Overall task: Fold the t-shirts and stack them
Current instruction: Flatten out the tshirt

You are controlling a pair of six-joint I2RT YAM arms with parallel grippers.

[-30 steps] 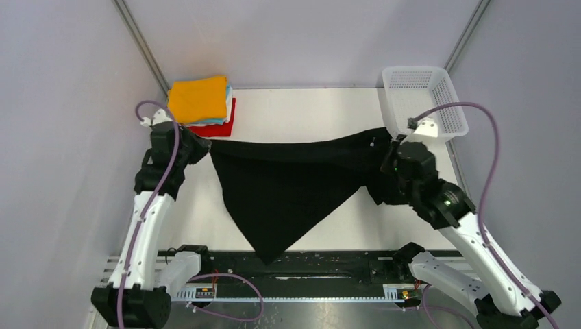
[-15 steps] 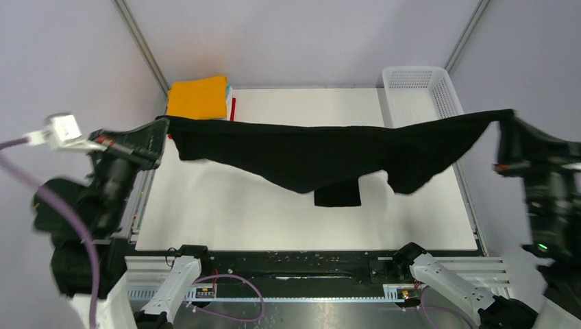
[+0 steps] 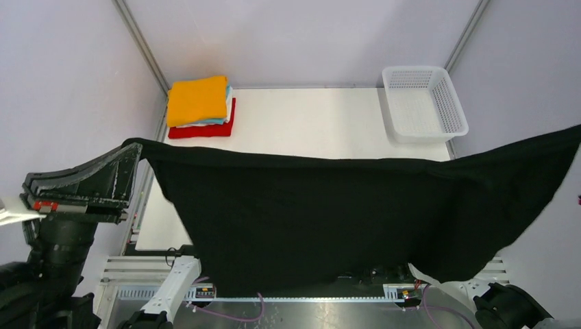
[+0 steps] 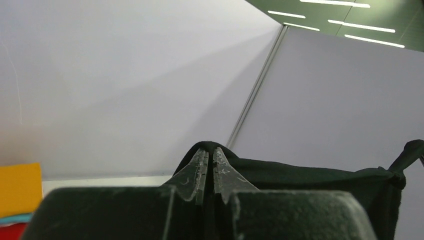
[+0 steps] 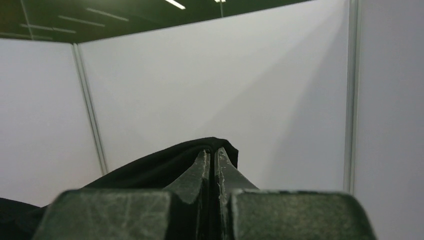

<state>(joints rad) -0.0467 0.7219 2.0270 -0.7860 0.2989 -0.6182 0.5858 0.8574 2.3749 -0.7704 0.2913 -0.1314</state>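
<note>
The large black t-shirt (image 3: 322, 219) hangs spread wide in the air, high above the table and close to the top camera. My left gripper (image 3: 133, 147) is shut on its left upper corner; in the left wrist view the cloth (image 4: 310, 175) wraps over my gripper's tips (image 4: 210, 150). My right gripper is out of the top view past the right edge; in the right wrist view it (image 5: 210, 151) is shut on the shirt's other corner (image 5: 165, 165). A folded stack, orange t-shirt (image 3: 197, 99) on top, white and light blue under it, red t-shirt (image 3: 203, 130) at the bottom, sits at the table's far left.
A white plastic mesh basket (image 3: 423, 103) stands at the far right of the white table (image 3: 308, 123). The hanging shirt hides the near half of the table. Grey booth walls close in on three sides.
Both arms have lifted high and pulled apart. The black shirt rose off the table and now hangs stretched out between the two grippers, much closer to the top camera.
</note>
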